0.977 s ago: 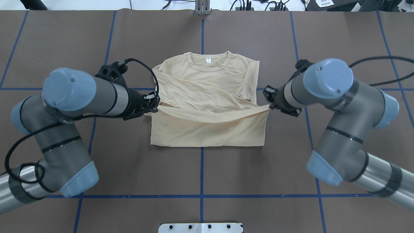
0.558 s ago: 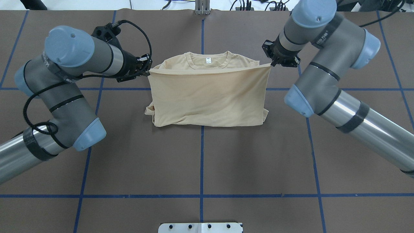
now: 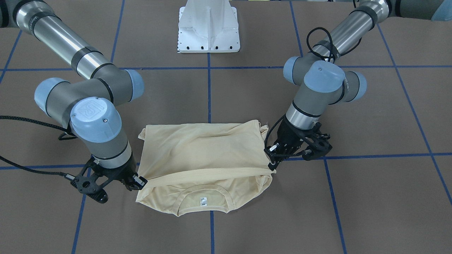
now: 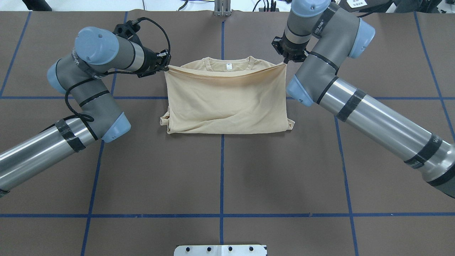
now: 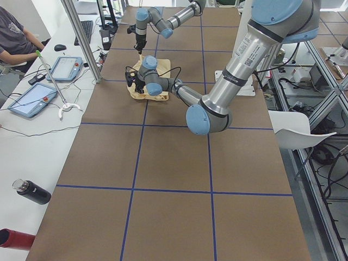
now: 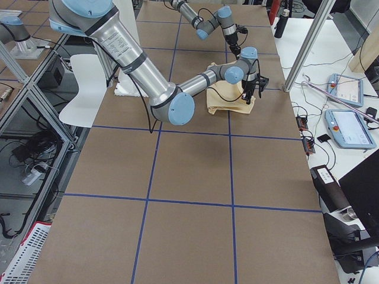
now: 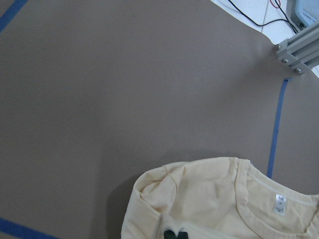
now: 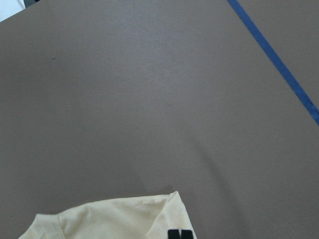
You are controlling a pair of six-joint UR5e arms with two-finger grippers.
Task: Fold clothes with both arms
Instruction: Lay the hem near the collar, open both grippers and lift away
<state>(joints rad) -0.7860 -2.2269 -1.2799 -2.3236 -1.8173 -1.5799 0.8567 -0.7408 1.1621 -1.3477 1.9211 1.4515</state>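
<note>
I had the T-shirt folded over.
My left gripper and right gripper each pinched a top-layer corner beside the collar.

Left arm and right arm outstretched, jaws pinched tight.

Brown table with blue tape grid, white pedestal, tablet, black bottle

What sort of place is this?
Probably a robotics research lab: the left arm and right arm fold a T-shirt on a tape-gridded table, while control tablets and a seated person occupy a side desk.
</note>
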